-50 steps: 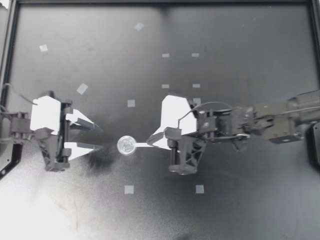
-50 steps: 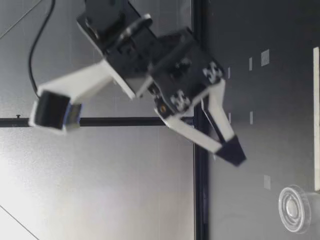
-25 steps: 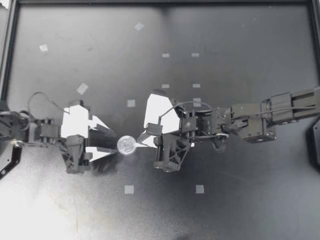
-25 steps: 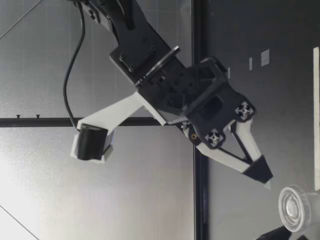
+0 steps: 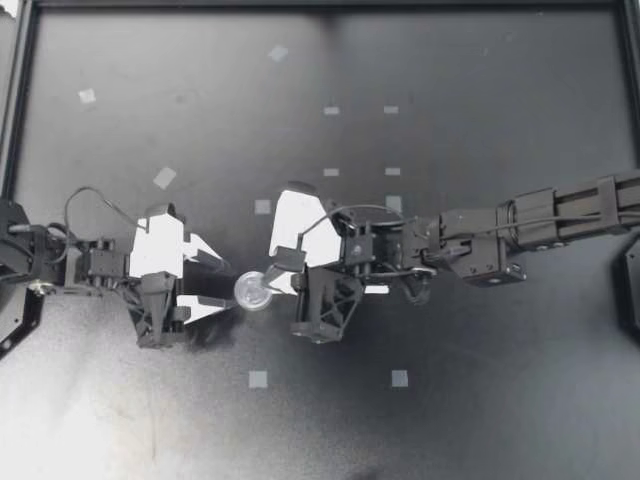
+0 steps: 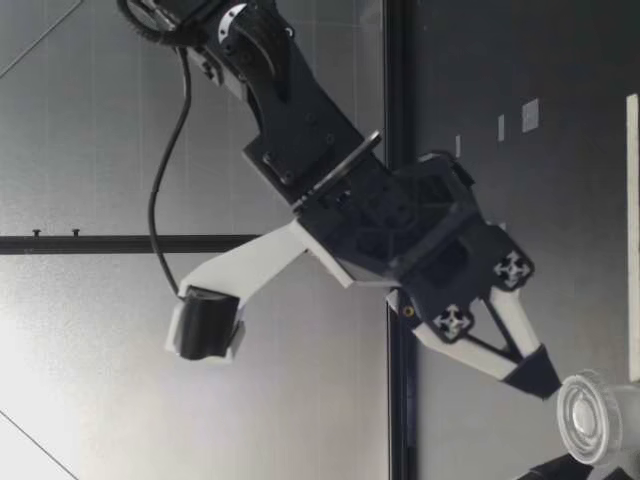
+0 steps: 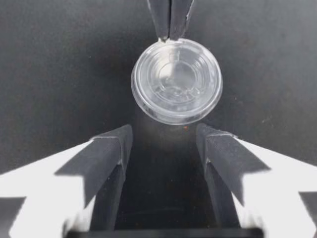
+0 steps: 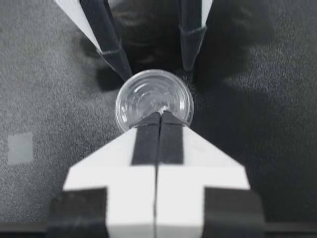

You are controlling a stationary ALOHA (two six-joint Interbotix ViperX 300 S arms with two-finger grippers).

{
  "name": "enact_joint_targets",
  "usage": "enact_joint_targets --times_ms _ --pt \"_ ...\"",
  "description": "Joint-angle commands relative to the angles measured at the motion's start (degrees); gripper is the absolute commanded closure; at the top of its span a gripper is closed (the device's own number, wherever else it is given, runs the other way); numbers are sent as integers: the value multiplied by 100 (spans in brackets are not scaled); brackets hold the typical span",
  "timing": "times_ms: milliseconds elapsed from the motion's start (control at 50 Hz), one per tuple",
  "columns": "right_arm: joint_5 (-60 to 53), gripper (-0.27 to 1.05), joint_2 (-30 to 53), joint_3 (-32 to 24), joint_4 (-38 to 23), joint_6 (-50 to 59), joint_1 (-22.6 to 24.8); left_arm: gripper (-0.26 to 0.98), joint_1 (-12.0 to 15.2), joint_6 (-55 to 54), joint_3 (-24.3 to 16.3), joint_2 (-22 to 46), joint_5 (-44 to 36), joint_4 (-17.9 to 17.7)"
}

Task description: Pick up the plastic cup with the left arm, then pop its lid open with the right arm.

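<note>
A small clear round lidded cup sits on the black table. My left gripper is open just beside it, one finger on either side of the cup's near edge and neither touching it. My right gripper is shut, its joined tips resting against the cup's opposite rim. In the left wrist view the cup lies just ahead of my fingers. In the right wrist view the shut tips overlap the cup. In the low view my right gripper slants down to the cup.
Small pale tape squares dot the table, among them one close in front of the cup, one under the right arm and one behind the left arm. A black frame rail borders the table.
My left gripper has moved right, up to the cup, staying open. My right gripper has slid left and lower, staying shut, until its tips meet the cup's rim. The cup has not moved.
</note>
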Motion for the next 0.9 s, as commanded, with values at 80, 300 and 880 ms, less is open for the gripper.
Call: enact_joint_targets --times_ms 80,300,880 --pt "0 87 -88 -132 0 9 -53 17 -9 -18 -123 18 -193 0" --pt "97 87 -53 -123 0 9 -53 17 -9 -18 -264 237 -237 9" --pt "308 87 9 -70 18 26 -53 18 -9 -53 -439 290 -167 9"
